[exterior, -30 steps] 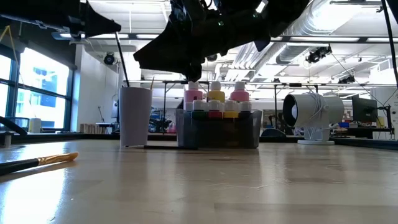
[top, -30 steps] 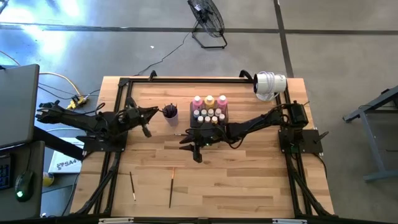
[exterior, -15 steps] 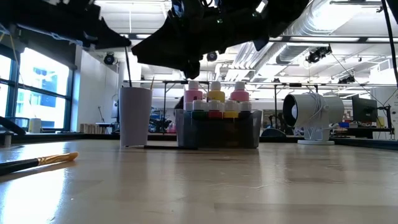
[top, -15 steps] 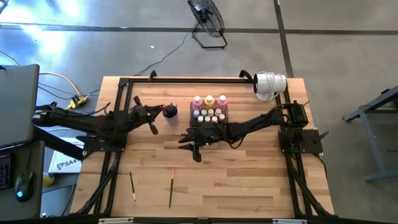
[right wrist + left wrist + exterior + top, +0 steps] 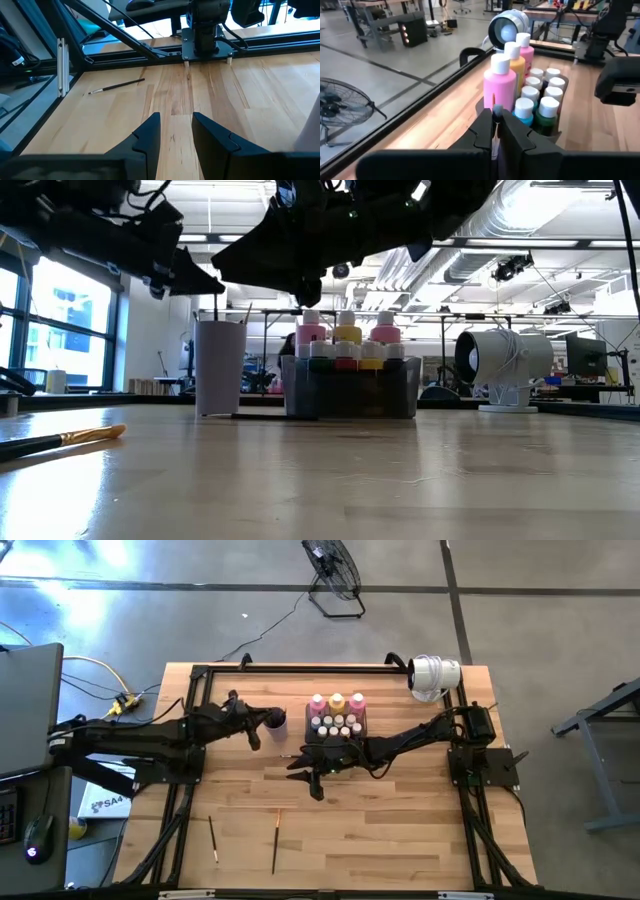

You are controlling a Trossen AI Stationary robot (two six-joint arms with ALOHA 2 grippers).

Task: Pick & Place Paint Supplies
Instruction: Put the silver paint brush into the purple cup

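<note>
At the left of the table the left gripper (image 5: 250, 727) hung just beside the small purple plastic cup (image 5: 275, 721). Its fingers were pinched nearly together on a thin dark-handled paintbrush (image 5: 494, 131), the shaft standing between the pads in the left wrist view. In the low view that brush (image 5: 216, 308) ran down into the cup's mouth.

Doing this step well looked like a matter of keeping the brush near upright, its lower end well inside the rim, and parting the fingers only when the handle could lean on the cup wall. The cup appeared light, so any sideways push risked tipping it.

Two more thin brushes lay flat on the pale wooden tabletop (image 5: 400, 830) near its front edge: a dark one (image 5: 213, 839) and an orange-tipped one (image 5: 275, 840), well apart from both arms.

Right of the cup stood the dark grey rectangular tray (image 5: 312, 734), holding three taller bottles, pink (image 5: 318, 702), yellow-orange (image 5: 337, 701) and pink (image 5: 357, 701), with small white-capped paint bottles (image 5: 341, 725) in front of them.

The right gripper (image 5: 310, 776) waited in front of the tray above bare wood, its fingers apart and empty. Another thin brush (image 5: 292, 754) lay on the table close by it.
</note>
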